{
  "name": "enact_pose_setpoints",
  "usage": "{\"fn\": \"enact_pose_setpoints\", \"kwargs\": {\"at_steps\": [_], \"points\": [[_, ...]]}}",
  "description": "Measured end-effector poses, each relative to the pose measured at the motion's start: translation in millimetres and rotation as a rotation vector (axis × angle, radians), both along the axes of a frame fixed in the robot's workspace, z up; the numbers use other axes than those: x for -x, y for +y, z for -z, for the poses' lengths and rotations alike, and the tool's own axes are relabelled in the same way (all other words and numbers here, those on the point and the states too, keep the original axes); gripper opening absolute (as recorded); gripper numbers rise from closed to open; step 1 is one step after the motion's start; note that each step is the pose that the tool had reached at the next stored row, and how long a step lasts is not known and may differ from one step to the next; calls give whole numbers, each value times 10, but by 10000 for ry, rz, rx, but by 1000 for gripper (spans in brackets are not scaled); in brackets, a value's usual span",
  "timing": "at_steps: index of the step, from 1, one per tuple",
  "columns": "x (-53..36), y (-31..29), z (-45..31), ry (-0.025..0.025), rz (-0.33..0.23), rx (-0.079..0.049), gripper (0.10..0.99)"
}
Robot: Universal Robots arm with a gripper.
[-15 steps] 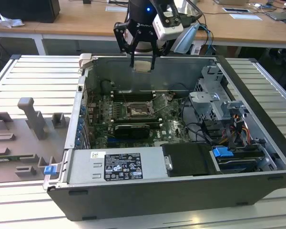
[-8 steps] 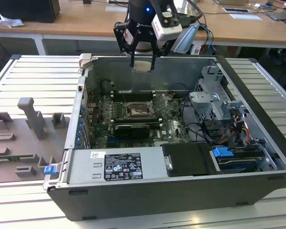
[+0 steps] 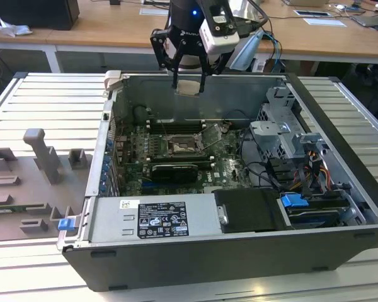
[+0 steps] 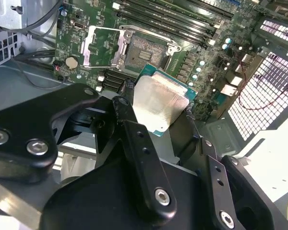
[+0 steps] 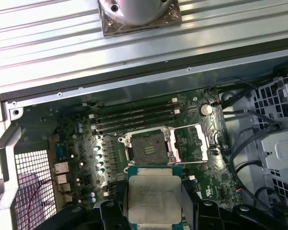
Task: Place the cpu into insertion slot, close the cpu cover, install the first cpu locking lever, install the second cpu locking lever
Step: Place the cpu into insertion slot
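Note:
My gripper (image 3: 189, 88) hangs above the board of the open computer case, shut on the cpu (image 3: 189, 86), a pale silvery square chip held by two opposite edges. Both wrist views show the cpu (image 4: 158, 103) (image 5: 153, 196) flat between the black fingers (image 4: 126, 103), well above the board. Below and ahead lies the insertion slot (image 3: 184, 146) (image 4: 145, 48) (image 5: 147, 146), its dark centre uncovered. The cpu cover (image 4: 103, 45) (image 5: 194, 142) (image 3: 211, 135) is swung open beside the socket, a silvery frame tilted off its hinge edge.
A grey drive cage (image 3: 283, 126) with cables fills the case on the exterior view's right. A power supply (image 3: 151, 217) lies along the front. Long memory slots (image 5: 134, 117) run beside the socket, a black card (image 3: 173, 170) just in front. Grey fixtures (image 3: 44, 157) stand outside at left.

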State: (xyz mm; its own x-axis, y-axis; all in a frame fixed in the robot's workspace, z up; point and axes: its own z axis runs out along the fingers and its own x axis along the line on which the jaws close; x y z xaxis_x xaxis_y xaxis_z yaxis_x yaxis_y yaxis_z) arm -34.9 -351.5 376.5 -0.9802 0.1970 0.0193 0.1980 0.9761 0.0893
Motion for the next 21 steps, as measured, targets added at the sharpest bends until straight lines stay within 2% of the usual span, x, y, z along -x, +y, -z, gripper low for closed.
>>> {"fn": "enact_pose_setpoints", "kwargs": {"at_steps": [21], "points": [[0, 0, 7, 0, 334, -1, 537]]}}
